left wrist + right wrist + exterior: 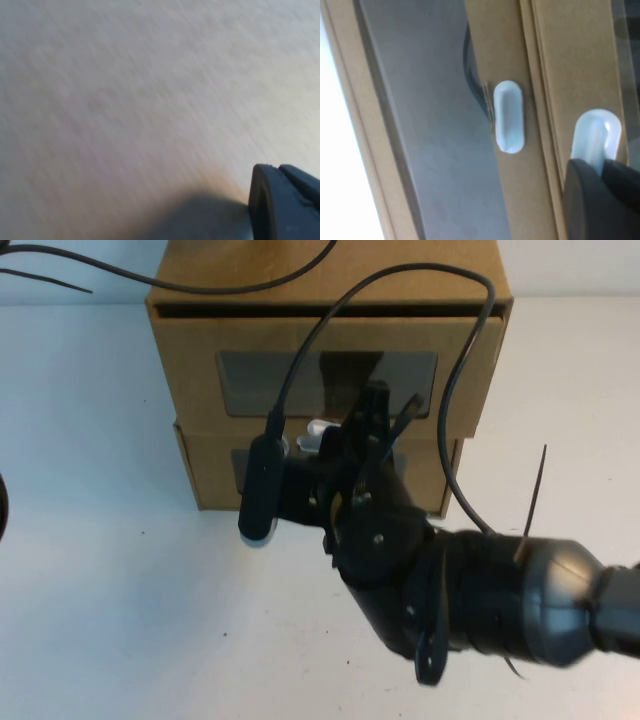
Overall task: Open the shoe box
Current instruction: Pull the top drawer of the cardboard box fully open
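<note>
Shoe box (200, 360) sits at the back of the counter (110, 600), stacked on a second box (210, 480). Your right hand (375, 405) is at the front, pressed together against a white pull tab (596, 132); can't tell if it's caught. Step: securing the tab. Next, probably a straight pull toward you, and the stack may slide. Left hand (285, 202) hangs over the top of the stack, state can't tell.
</note>
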